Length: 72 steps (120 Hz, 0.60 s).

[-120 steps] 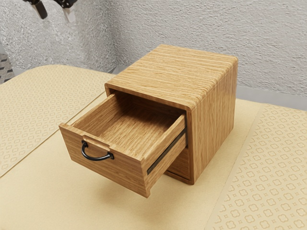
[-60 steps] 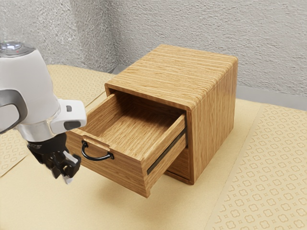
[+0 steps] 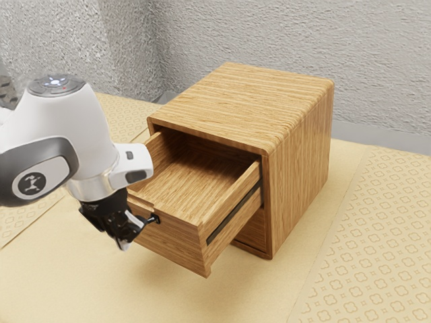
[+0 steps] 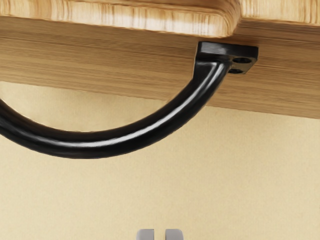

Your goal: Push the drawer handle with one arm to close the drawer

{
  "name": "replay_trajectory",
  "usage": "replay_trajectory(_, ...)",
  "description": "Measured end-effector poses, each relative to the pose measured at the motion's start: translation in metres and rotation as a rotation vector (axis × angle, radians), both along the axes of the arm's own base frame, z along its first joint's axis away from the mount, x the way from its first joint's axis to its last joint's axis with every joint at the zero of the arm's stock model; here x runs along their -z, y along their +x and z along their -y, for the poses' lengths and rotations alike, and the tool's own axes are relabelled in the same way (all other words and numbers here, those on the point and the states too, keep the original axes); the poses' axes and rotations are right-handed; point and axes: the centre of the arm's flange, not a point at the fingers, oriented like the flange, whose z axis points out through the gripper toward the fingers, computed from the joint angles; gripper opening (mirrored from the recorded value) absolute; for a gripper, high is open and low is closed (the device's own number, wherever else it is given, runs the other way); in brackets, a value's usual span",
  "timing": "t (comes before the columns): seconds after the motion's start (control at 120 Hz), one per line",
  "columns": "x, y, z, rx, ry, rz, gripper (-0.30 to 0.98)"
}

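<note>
Exterior view: the drawer [image 3: 178,243] is pulled out from the box [image 3: 300,161]. Its handle [image 3: 155,219] is near the hand [image 3: 124,243], tips a bit apart. The push seems lined up; next, the handle should be pushed boxward.

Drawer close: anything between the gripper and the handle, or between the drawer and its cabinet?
Nothing visible in either spot. The gripper is by the handle, no other object between them. The drawer is still pulled out, and I see nothing between it and the cabinet opening.
</note>
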Motion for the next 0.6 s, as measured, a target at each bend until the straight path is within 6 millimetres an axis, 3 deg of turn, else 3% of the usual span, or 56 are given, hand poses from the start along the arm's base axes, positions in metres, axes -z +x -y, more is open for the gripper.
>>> replay_trajectory(0.192,0.012,0.026,0.004,0.011,-0.015,-0.019,-0.09)
replay_trajectory(0.417,0.015,0.043,0.004,0.021,-0.023,-0.022,-0.10)
replay_trajectory(0.6,-0.002,0.054,-0.008,0.012,-0.029,0.008,-0.10)
